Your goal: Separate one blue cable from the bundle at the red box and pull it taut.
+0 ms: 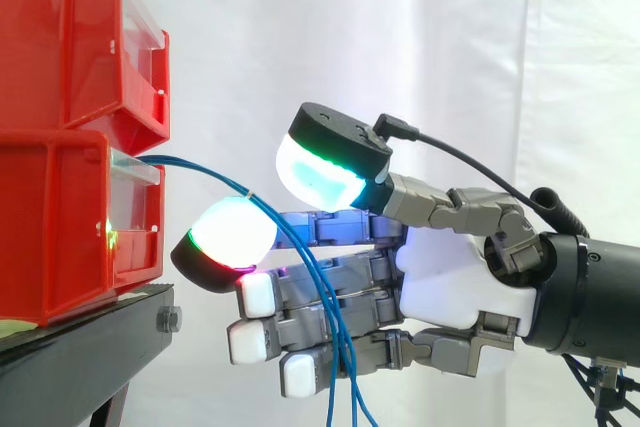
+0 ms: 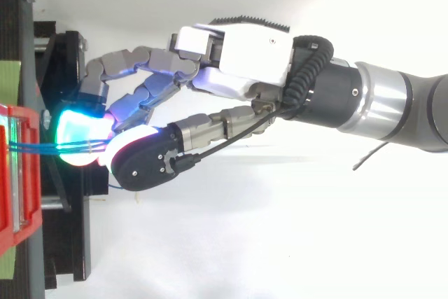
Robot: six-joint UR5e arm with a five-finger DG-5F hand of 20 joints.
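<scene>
2 stacked red bins (image 1: 60, 217); hand (image 1: 450, 277) beside blue cables (image 2: 35, 148), ~3 strands.

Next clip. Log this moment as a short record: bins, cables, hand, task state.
bins: upper red bin stacked on lower red bin, on a black stand
cables: several blue cables leave the lower red bin, arc across to the hand and hang slack past it
hand: hand level with the lower red bin, pointing toward it; grip on the cables unclear
task state: no cable looks taut

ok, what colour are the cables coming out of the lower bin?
Blue. The cables show best in the side view.
</scene>
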